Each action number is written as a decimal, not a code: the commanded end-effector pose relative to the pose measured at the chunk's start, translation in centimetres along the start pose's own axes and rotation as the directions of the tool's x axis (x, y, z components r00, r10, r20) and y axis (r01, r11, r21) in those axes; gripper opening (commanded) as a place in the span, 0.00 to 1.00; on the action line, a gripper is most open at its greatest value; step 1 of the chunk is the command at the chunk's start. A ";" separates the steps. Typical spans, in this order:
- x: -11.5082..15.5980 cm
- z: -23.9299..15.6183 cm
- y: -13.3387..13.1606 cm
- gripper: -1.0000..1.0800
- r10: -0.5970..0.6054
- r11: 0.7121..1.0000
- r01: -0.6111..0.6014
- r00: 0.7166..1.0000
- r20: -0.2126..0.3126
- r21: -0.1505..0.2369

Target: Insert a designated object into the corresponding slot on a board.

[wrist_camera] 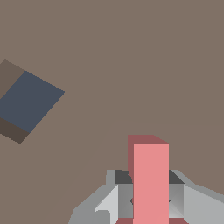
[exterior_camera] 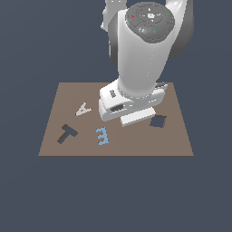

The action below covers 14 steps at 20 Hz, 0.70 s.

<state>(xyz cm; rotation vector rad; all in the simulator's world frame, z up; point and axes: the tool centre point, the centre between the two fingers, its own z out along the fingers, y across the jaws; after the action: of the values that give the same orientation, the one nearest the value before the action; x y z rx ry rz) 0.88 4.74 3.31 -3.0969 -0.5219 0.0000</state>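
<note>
you have the red t (wrist_camera: 151, 183) sitting between the fingers (wrist_camera: 120, 199) of the claw (wrist_camera: 151, 201): in the wrist view its stem runs out from between the two pads, which sit tight against its sides, so the claw looks clenched on it. in the exterior view the arm hides the block entirely.

judge the block as small, light and rigid, with flat smooth sides; it may slip or twist if the grip is loose. the stem's parallel sides are the sensible place to hold, and that is where the pads are.

the claw stands over the middle of the board (exterior_camera: 176, 140), nearer its far edge, just beside the square hole (exterior_camera: 158, 121). the t slot (exterior_camera: 67, 133) lies well apart, near the board's front corner at the exterior view's left, with the blue e (exterior_camera: 103, 136) and the pale a (exterior_camera: 83, 109) in between.
</note>
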 end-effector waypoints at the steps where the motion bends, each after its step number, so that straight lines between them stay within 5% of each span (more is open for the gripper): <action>1: 1.1 -0.1 2.4 0.00 0.099 0.995 -0.099 0.995 -0.001 0.000; 7: 2.6 -0.3 8.8 0.00 0.344 0.939 -0.344 0.939 -0.001 0.000; 14: 2.5 -0.5 15.5 0.00 0.568 0.823 -0.568 0.823 -0.001 0.000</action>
<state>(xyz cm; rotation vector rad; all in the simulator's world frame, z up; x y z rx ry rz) 7.95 -7.75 3.77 -3.1228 0.3404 -0.0007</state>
